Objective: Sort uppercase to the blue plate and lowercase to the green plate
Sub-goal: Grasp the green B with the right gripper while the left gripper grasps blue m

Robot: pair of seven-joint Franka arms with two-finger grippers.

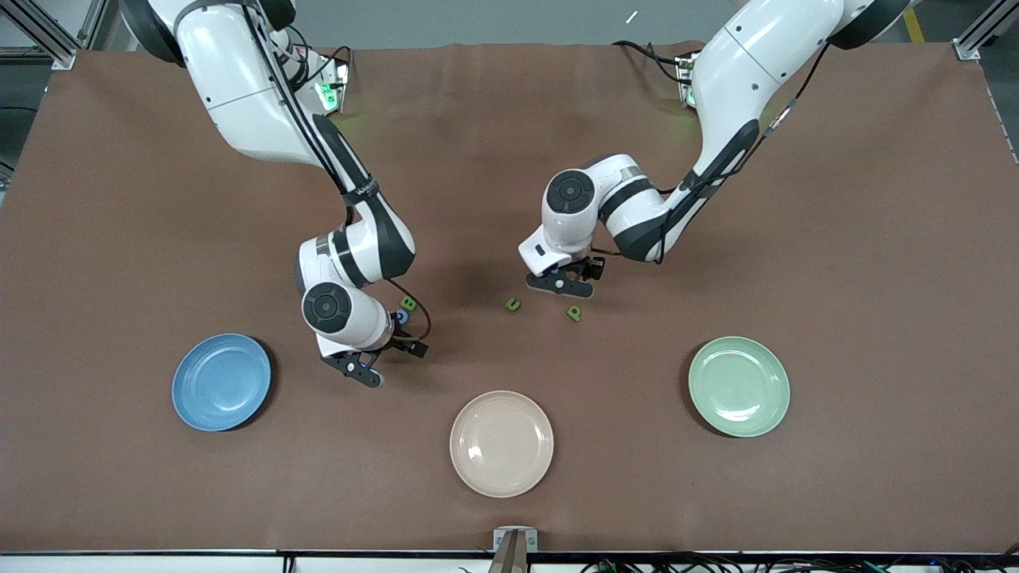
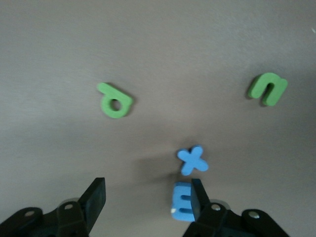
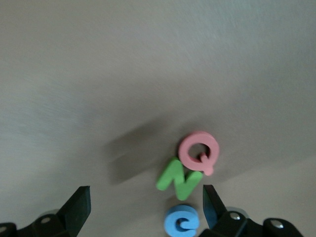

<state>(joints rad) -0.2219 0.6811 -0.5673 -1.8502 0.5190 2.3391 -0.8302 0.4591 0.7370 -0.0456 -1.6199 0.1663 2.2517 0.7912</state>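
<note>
My left gripper [image 1: 561,286] hangs open, low over the table's middle. The blue m [image 2: 183,201] lies against the inner face of one of its fingers [image 2: 197,197], with the blue x [image 2: 193,160] just past the tips. Green p [image 2: 115,101] [image 1: 574,313] and green u [image 2: 268,89] [image 1: 513,304] lie apart nearby. My right gripper [image 1: 380,360] is open near the blue plate [image 1: 221,382]. Blue e [image 3: 181,222] sits between its fingers, close to one. Green N [image 3: 178,180] and a pink-red capital [image 3: 198,150] touch just past it. Green B [image 1: 408,303] lies beside that arm. The green plate [image 1: 739,386] holds nothing.
A beige plate [image 1: 501,443] sits between the two coloured plates, nearer the front camera. The brown mat [image 1: 716,199] covers the table. Both arms reach in low toward the middle.
</note>
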